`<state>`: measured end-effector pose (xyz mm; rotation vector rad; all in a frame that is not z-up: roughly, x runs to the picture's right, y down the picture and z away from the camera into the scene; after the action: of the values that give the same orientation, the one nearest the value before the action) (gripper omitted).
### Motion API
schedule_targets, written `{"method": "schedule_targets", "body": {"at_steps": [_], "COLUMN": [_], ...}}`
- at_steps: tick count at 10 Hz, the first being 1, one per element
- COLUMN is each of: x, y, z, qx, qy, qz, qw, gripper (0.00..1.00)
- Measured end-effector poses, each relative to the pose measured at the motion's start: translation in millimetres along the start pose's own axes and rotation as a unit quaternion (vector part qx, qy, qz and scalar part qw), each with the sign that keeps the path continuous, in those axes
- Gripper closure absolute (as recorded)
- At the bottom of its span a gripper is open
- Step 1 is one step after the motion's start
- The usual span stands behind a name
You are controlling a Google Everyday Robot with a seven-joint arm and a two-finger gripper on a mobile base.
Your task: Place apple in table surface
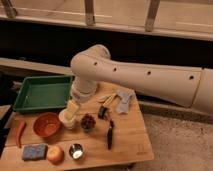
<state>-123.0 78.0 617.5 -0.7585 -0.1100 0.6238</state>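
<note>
Apple [55, 154] is seen resting on the surface [131, 141] near its front-left corner, ungrasped. Pincer [70, 112] is held wide open and empty over mid-surface. Reaching is judged in hand, so travel over to the apple is needed next.

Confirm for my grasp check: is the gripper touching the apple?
Apart. The camera view shows the gripper over the white cup beside the green tray, while the apple lies near the front edge of the wooden tabletop, bare wood plainly between them.

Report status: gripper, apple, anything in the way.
Gripper open, hovering above white cup. Apple resting on table surface, near edge, untouched. Blue sponge, metal cup flank apple.
</note>
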Motion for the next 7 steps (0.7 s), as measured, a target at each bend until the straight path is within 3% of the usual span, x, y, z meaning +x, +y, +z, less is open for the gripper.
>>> {"method": "schedule_targets", "body": {"at_steps": [4,7], "x": [-39,-44], "y": [77,120], "z": [42,76], "qx": [-0.036,-0.074], "qy": [0.020,0.043], "qz": [-0.074,-0.117], "qw": [0.9964,0.9894], "gripper": [0.22,0.22]}}
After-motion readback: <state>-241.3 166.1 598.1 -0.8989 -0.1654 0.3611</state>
